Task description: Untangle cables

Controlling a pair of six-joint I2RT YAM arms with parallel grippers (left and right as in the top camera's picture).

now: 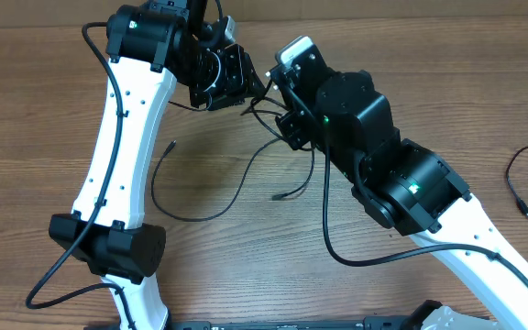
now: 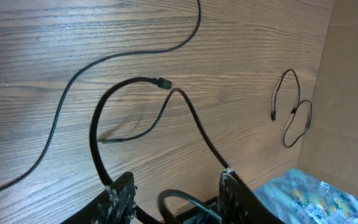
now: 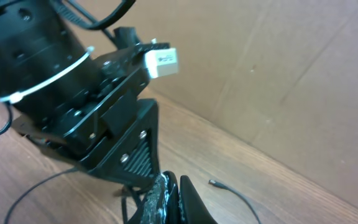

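The left gripper (image 2: 174, 179) has its jaws spread, with black cord (image 2: 36, 37) showing in the gap between them. Its fingers are cut off by the lower edge of the wrist view. Cables hang above the wood just ahead of this gripper. One thicker cord rises from beside one finger and arches over to a small plug (image 2: 161, 82). A thinner one runs down to touch the tip of the other finger, though it is unclear whether either cord is caught on anything. Just beside the left gripper, the right gripper (image 3: 170, 185) has its fingers pressed together. The overhead view hides its tips under the arm's own body, and no view shows whether a cord is nipped between them. Well apart from the left gripper, near the cardboard wall (image 2: 347, 93), a lone cord (image 2: 291, 112) lies looped on its own, too small to make out its ends clearly.
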